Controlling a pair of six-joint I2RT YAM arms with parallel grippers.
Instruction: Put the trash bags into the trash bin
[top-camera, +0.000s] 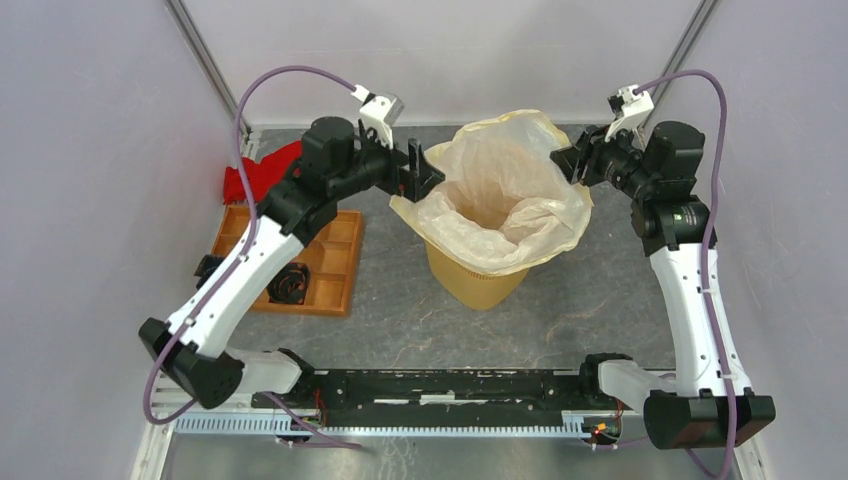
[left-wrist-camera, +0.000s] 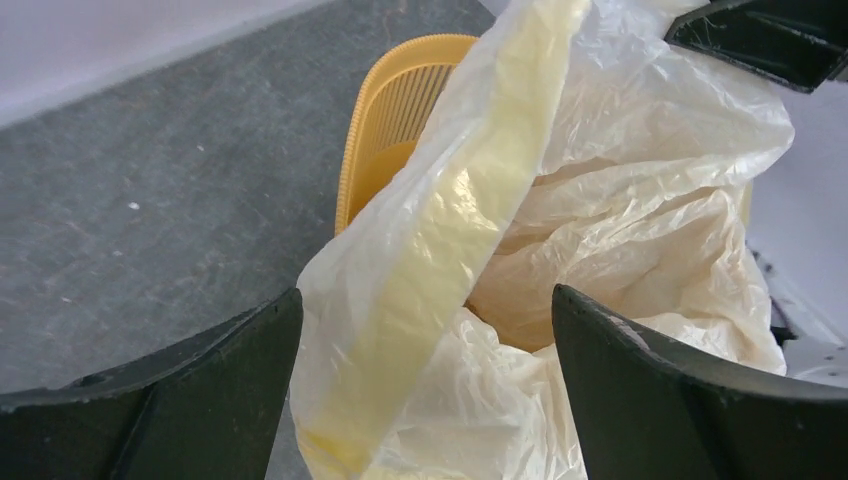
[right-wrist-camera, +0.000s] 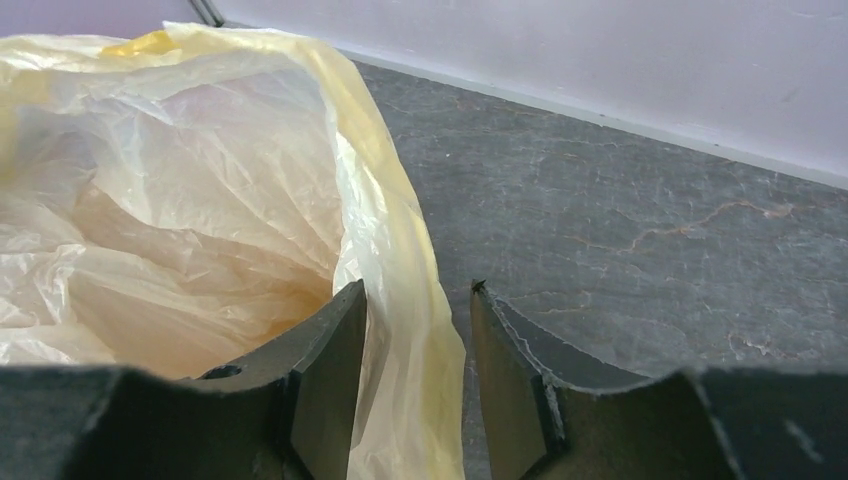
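The yellow-orange trash bin (top-camera: 478, 282) stands mid-table with the cream-white trash bag (top-camera: 510, 190) lining it, the bag's mouth spread wide above the rim. My left gripper (top-camera: 425, 172) is at the bag's left edge, open wide. In the left wrist view the bag's folded edge (left-wrist-camera: 430, 260) runs between the left gripper's (left-wrist-camera: 427, 293) fingers, with the perforated bin wall (left-wrist-camera: 395, 110) behind. My right gripper (top-camera: 568, 160) is at the bag's right edge. In the right wrist view its jaws (right-wrist-camera: 417, 287) stand partly open around the bag's rim (right-wrist-camera: 400, 230), with a gap still showing.
A shallow orange compartment tray (top-camera: 340, 262) lies at the left, holding a dark object (top-camera: 290, 283). A red cloth (top-camera: 258, 175) sits behind it near the left wall. Walls close the back and both sides.
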